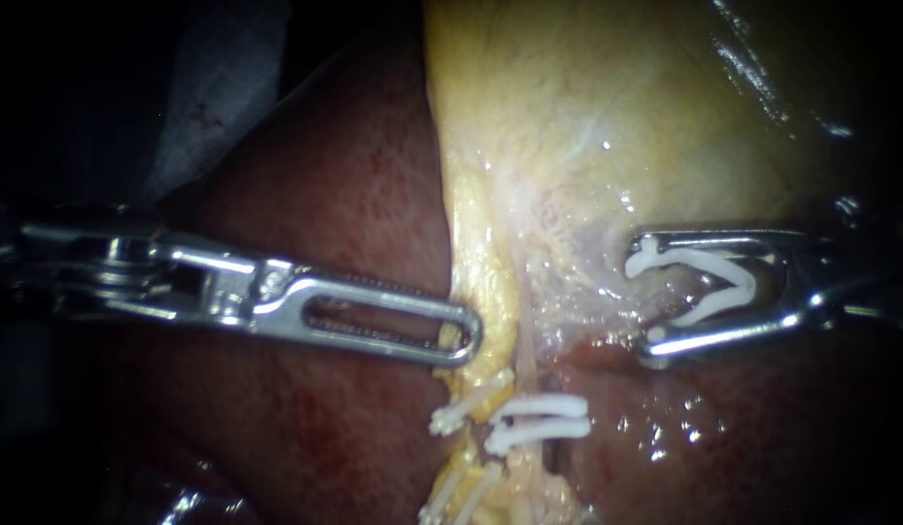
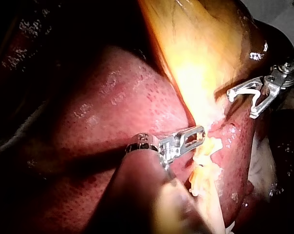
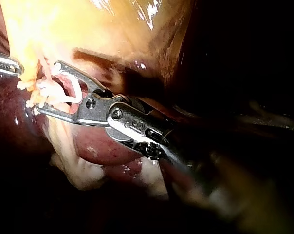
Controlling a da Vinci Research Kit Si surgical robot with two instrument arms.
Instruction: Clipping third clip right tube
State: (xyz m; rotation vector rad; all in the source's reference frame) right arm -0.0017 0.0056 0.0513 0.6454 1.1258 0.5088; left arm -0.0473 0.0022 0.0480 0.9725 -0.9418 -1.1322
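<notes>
Underneath all, dark red, wet liver [image 1: 325,194]. Directly on it, pale yellow gallbladder [image 1: 587,117], narrowing toward white clips [image 1: 538,420]. Beyond the liver's edge, grey sheet [image 1: 213,107].

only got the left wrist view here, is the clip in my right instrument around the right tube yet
Observer: No. In the endoscope view the open clip in the right instrument's jaws stops short of the right tube, a gap between them.
Operator: how many clips on that tube already
Observer: Two white clips, stacked close together, lower on the tube than the jaws.
Operator: is my left instrument in the way
Observer: Seemingly not: the left instrument's jaws, shut on the yellow tissue, lie on the tube's other side.
</notes>
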